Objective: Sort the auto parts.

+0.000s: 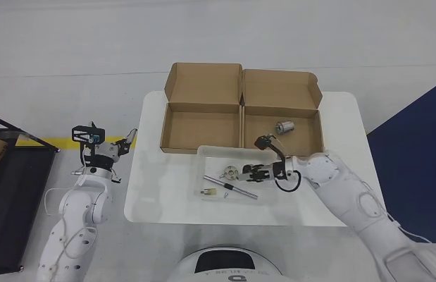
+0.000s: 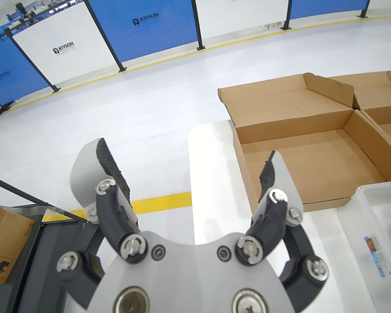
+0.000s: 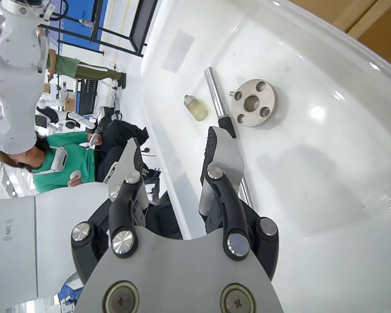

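Pale shop floor is surrounding a white counter (image 1: pixel 168 204), where a cardboard box (image 1: pixel 201 130) and a second box (image 1: pixel 306 135) are sitting open side by side. A clear tray (image 1: pixel 225 149) is lying just in front of them. The left gripper (image 2: pixel 185 153) is hanging just off the counter's edge, spread wide, holding nothing. The right gripper (image 3: pixel 174 141) is hovering over the tray, half spread and empty, one finger just beside a steel rod (image 3: pixel 215 92). A round disc (image 3: pixel 254 102) is lying next to the rod, a metal part (image 1: pixel 284 127) is resting in the second box, and a small cylinder (image 3: pixel 196 108) is lying on the rod's other side.
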Controlling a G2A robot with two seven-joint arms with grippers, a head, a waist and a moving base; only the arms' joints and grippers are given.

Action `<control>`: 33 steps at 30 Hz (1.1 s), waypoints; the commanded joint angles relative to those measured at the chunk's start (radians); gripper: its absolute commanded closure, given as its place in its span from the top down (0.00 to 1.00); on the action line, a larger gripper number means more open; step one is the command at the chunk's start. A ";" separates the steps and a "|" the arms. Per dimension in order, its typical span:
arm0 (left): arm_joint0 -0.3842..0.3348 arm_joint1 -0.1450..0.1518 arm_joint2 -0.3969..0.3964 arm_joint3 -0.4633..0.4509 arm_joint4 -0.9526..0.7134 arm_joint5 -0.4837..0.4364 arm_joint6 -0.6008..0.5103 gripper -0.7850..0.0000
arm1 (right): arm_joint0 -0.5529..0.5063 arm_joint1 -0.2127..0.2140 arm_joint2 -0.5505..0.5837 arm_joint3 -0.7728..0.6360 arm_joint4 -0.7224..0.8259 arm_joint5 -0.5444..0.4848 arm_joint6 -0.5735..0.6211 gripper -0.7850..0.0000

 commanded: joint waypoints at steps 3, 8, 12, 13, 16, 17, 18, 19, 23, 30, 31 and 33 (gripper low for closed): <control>0.000 0.000 0.000 0.000 0.000 0.000 0.000 1.00 | 0.032 -0.022 -0.041 0.074 -0.056 0.042 -0.084 0.47; 0.000 0.000 0.000 0.000 0.000 0.000 0.000 1.00 | 0.065 -0.041 -0.071 0.132 -0.093 0.083 -0.131 0.45; 0.000 0.000 0.000 0.000 0.000 0.000 0.000 1.00 | 0.086 -0.056 -0.095 0.161 -0.113 0.119 -0.140 0.42; 0.000 0.000 0.000 0.000 0.000 0.000 0.000 1.00 | 0.092 -0.060 -0.102 0.168 -0.117 0.127 -0.142 0.42; 0.000 0.000 0.000 0.000 0.000 0.000 0.000 1.00 | 0.109 -0.075 -0.126 0.193 -0.127 0.158 -0.153 0.42; 0.000 0.000 0.000 0.000 0.000 0.000 0.000 1.00 | 0.114 -0.081 -0.135 0.203 -0.128 0.166 -0.156 0.43; 0.000 0.000 0.000 0.000 0.000 0.000 0.000 1.00 | 0.119 -0.087 -0.143 0.212 -0.128 0.170 -0.159 0.43; 0.000 0.000 0.000 0.000 0.000 0.000 0.000 1.00 | 0.124 -0.093 -0.151 0.222 -0.127 0.171 -0.161 0.44; 0.000 0.000 0.000 0.000 0.000 0.000 0.000 1.00 | 0.144 -0.113 -0.176 0.261 -0.125 0.167 -0.170 0.44; 0.000 0.000 0.000 0.000 0.000 0.000 0.000 1.00 | 0.173 -0.144 -0.214 0.307 -0.150 0.189 -0.183 0.45; 0.000 0.000 0.000 0.000 0.000 0.000 0.000 1.00 | 0.177 -0.148 -0.219 0.313 -0.154 0.192 -0.185 0.45; 0.000 0.000 0.000 0.000 0.000 0.000 0.000 1.00 | 0.184 -0.155 -0.226 0.322 -0.161 0.200 -0.191 0.45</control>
